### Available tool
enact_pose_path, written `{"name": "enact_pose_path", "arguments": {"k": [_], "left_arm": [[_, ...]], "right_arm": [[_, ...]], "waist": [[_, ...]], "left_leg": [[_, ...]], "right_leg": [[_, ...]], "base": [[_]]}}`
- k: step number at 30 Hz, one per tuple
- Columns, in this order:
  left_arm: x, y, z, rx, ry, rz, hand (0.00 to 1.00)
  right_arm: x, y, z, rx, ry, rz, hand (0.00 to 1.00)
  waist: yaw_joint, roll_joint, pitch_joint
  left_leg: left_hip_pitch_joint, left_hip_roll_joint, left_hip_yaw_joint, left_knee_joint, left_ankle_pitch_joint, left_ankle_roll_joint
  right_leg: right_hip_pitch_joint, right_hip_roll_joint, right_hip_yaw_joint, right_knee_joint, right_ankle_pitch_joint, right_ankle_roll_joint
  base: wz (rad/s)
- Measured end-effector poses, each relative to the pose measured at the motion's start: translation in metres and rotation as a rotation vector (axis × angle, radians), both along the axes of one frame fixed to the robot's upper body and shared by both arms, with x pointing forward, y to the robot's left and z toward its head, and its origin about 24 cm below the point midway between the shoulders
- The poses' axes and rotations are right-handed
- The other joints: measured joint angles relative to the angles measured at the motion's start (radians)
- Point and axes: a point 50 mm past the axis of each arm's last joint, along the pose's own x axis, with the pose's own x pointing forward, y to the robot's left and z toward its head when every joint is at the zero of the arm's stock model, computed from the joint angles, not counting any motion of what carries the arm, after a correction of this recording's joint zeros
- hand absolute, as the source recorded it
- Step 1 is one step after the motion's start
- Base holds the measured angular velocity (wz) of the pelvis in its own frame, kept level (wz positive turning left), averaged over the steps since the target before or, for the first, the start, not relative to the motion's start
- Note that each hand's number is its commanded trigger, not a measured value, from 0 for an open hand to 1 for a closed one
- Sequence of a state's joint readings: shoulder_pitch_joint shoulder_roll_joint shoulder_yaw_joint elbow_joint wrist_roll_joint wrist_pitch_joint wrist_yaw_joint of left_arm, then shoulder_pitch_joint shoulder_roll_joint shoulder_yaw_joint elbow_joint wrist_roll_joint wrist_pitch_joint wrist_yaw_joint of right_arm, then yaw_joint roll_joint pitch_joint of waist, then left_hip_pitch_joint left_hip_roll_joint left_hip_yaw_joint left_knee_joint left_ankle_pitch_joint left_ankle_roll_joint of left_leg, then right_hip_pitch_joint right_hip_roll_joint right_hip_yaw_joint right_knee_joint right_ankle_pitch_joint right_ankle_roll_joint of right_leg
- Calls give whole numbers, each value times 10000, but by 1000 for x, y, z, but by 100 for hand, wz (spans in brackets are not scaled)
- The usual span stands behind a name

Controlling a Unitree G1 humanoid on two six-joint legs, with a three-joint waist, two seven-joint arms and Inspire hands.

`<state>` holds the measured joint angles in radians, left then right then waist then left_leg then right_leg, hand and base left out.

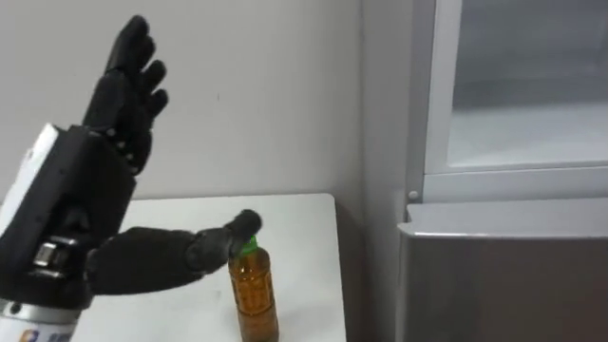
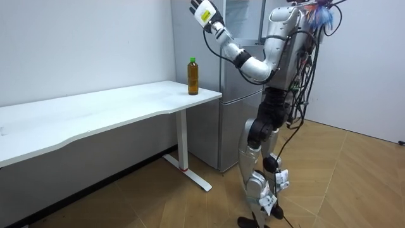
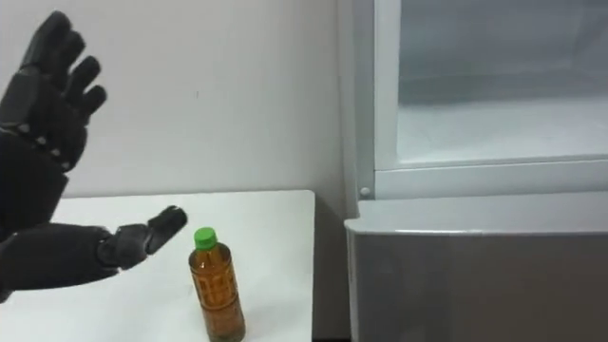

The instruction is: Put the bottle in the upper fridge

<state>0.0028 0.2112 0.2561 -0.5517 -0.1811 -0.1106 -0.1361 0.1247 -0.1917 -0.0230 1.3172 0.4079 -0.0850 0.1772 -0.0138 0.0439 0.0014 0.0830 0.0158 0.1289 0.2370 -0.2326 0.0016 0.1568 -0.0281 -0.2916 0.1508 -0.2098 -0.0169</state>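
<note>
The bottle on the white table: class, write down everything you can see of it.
The bottle looks like clear plastic, filled nearly to the neck with amber-brown liquid and closed with a green cap. It stands upright on the white table, near the end beside the fridge. Only the table touches it. The robot's open left hand is held up beside it, thumb pointing toward the cap but apart from it in the right eye view.
</note>
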Motion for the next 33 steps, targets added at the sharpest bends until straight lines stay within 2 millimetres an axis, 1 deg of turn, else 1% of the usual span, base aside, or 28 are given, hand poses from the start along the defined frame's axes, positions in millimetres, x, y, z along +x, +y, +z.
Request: {"name": "enact_pose_path", "arguments": {"k": [1,3,4,5,7,9,11,12,13,16,17,18,20,21,22,23,24,26,27,28,29,30,32,33], "left_arm": [[-2,6,-1,-60,21,332,0],[-6,13,-4,-125,173,725,0],[-10,18,-9,-116,414,1006,0],[-14,23,-16,-129,760,1298,0],[-21,30,-27,-232,1285,1740,0],[-23,35,-42,-462,1934,2100,0],[-29,45,-65,-919,2942,2765,0],[-31,48,-70,-1008,3169,2911,0],[-35,52,-80,-1141,3618,3175,0],[-37,61,-106,-1854,4620,3780,0],[-40,66,-118,-2174,5039,4153,0],[-41,68,-124,-2345,5262,4345,0],[-51,77,-152,-2931,6357,5098,0],[-54,79,-161,-3087,6693,5276,0],[-61,82,-179,-3533,7403,5645,0],[-70,85,-198,-3870,8190,5995,0],[-74,86,-209,-4022,8622,6192,0],[-94,85,-243,-4499,10133,6883,0],[-98,83,-250,-4560,10498,6975,0],[-107,79,-264,-4610,11225,7066,0],[-117,74,-276,-4631,11931,7085,0],[-121,71,-282,-4638,12280,7112,0],[-139,60,-303,-4575,13612,7144,0],[-144,57,-308,-4544,13935,7122,0]], "right_arm": [[0,0,0,-29,34,114,0],[-6,-1,0,-39,146,34,0],[-7,-1,0,-48,132,-80,0],[-11,-2,0,-51,196,-239,0],[-12,-2,0,-72,178,-291,0],[-13,-1,0,-54,155,-300,0],[-14,-1,1,-20,120,-329,0],[-14,-1,1,-14,104,-333,0],[-12,-1,1,-8,-21,-301,0],[-17,-1,1,12,95,-465,0],[-21,-1,1,7,170,-515,0],[-21,-1,1,-4,166,-527,0],[-23,-1,1,-18,160,-631,0],[-24,-2,1,-25,177,-650,0],[-25,-2,2,-32,194,-645,0],[-24,-2,2,-30,102,-596,0],[-24,-2,2,-30,93,-589,0],[-26,-1,2,13,138,-521,0],[-26,0,2,39,136,-508,0],[-27,0,2,92,112,-492,0],[-26,1,2,116,66,-475,0],[-27,2,2,130,90,-489,0],[-25,3,1,139,64,-332,0],[-24,3,1,125,61,-286,0]], "waist": [[8,3,-1],[189,-2,1],[258,34,-13],[286,17,5],[430,18,5],[507,-10,13],[579,-23,21],[603,-27,24],[683,-41,25],[751,-52,20],[758,-54,15],[773,-57,12],[763,-81,-3],[762,-86,-3],[763,-120,4],[768,-155,-12],[763,-175,-18],[761,-330,-21],[762,-377,-11],[814,-379,0],[814,-436,-6],[796,-432,-17],[757,-481,-4],[757,-465,-5]], "left_leg": [[-30,-27,-94,5,0,0],[-22,-59,-214,4,0,1],[-9,-86,-321,-2,0,1],[8,-109,-380,-16,0,1],[5,-110,-385,-23,0,1],[27,-134,-507,-20,0,1],[-18,-138,-528,12,-1,2],[-33,-142,-539,12,-1,2],[-47,-154,-570,20,-1,3],[-106,-211,-788,80,0,4],[-99,-220,-815,85,0,5],[-84,-221,-809,77,1,6],[0,-230,-805,-2,11,16],[14,-233,-809,-2,11,16],[86,-247,-803,-9,11,17],[143,-254,-778,-19,10,18],[159,-256,-776,-20,9,19],[158,-257,-732,-16,8,20],[156,-255,-695,-16,7,20],[158,-245,-617,-16,1,26],[162,-245,-605,-5,-7,36],[162,-245,-607,4,-11,40],[159,-210,-532,10,-46,59],[169,-188,-488,7,-73,61]], "right_leg": [[12,-26,-117,2,-21,9],[41,-45,-177,8,-39,20],[85,-53,-226,2,-47,32],[120,-65,-288,2,-60,50],[115,-66,-294,1,-72,54],[190,-76,-421,3,-92,73],[186,-80,-447,0,-111,67],[185,-83,-468,0,-120,64],[184,-94,-502,4,-152,53],[182,-135,-654,61,-221,65],[191,-140,-675,70,-232,67],[191,-143,-670,71,-235,68],[254,-148,-675,78,-238,70],[283,-150,-679,70,-240,73],[353,-156,-670,57,-249,89],[396,-168,-649,67,-265,103],[416,-171,-648,61,-272,105],[413,-170,-619,37,-275,106],[404,-171,-619,37,-275,106],[397,-174,-614,36,-274,106],[408,-176,-600,41,-273,107],[418,-176,-608,41,-273,107],[426,-167,-577,76,-269,109],[435,-158,-545,80,-267,109]], "base": [[19],[13],[15],[16],[8],[14],[7],[6],[11],[16],[10],[0],[0],[0],[0],[0],[-3],[0],[-4],[-5],[0],[0],[-3],[-9]]}}
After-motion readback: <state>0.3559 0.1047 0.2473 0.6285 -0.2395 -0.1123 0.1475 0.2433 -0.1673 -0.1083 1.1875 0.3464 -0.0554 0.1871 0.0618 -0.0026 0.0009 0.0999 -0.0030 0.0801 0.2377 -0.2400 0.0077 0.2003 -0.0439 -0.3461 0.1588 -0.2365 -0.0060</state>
